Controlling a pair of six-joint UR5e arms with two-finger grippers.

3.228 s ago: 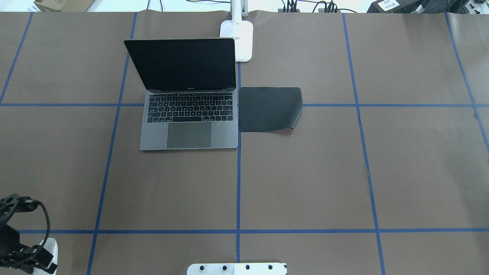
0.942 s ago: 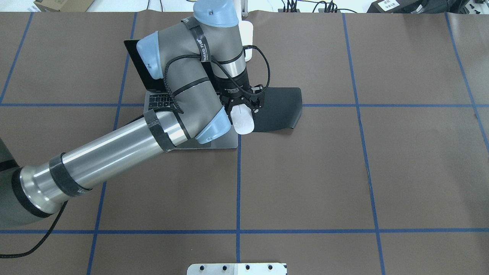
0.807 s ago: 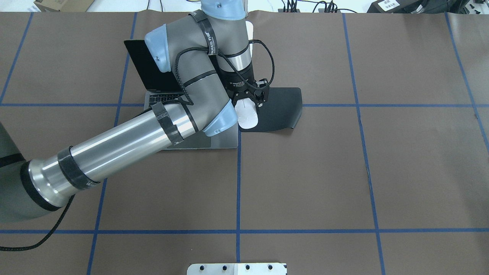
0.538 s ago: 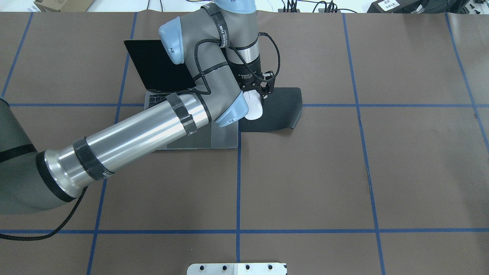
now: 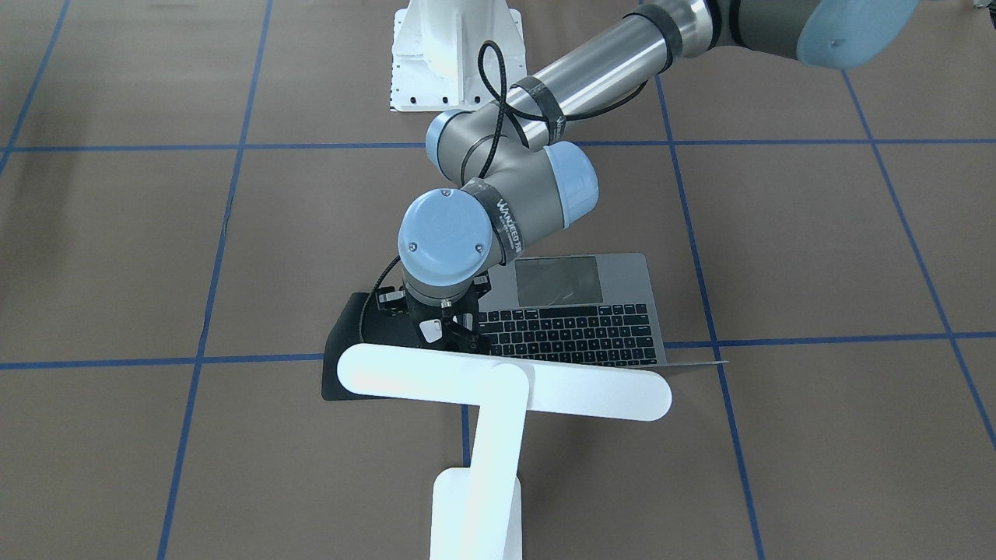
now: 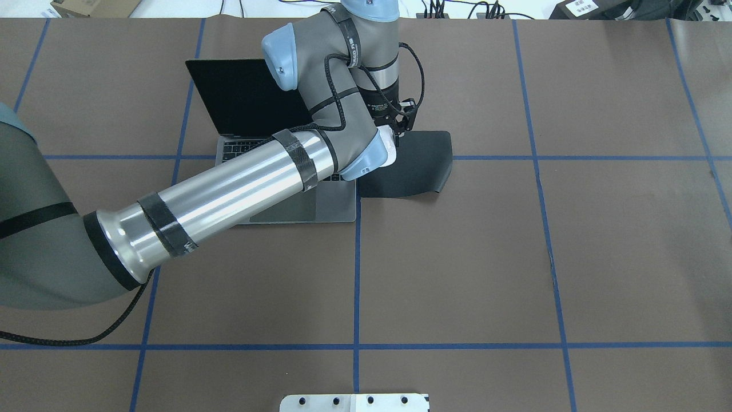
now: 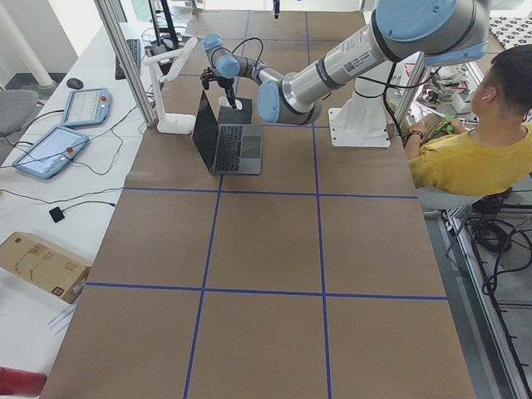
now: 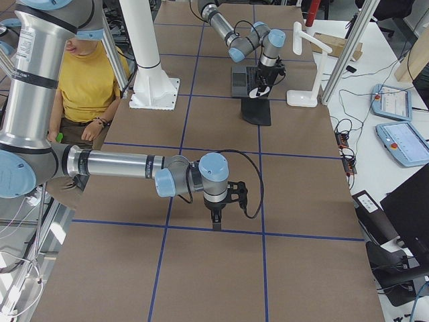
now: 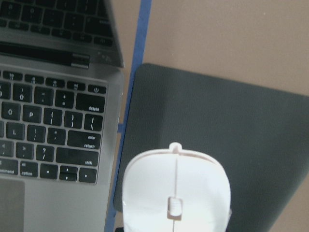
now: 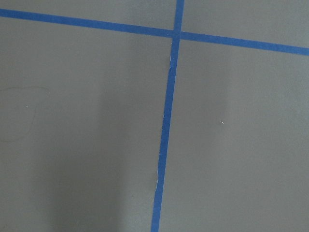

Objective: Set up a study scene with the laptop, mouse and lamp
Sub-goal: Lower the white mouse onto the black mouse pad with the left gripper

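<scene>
White mouse [image 9: 176,193] in left gripper [image 5: 433,333], now farther over black mat [image 9: 231,125].

Site was a robotics lab: tape-gridded table [image 7: 266,249], teach pendants [image 7: 83,106] at upper left, person [image 7: 465,158] seated at right edge.

Brown table, blue grid, grey and white gear.
The table [image 6: 572,257] is a flat, even brown, crossed by blue tape lines [image 6: 357,274] in a wide square grid. The laptop [image 5: 630,280] is space-grey with black keys and a black screen; the mat [image 9: 217,121] is plain charcoal. The mouse [image 9: 176,193], lamp [image 5: 576,389] and pedestal [image 5: 455,54] are white. The left arm [image 6: 229,189] is silver and dark grey, with pale blue caps and black bands.
</scene>
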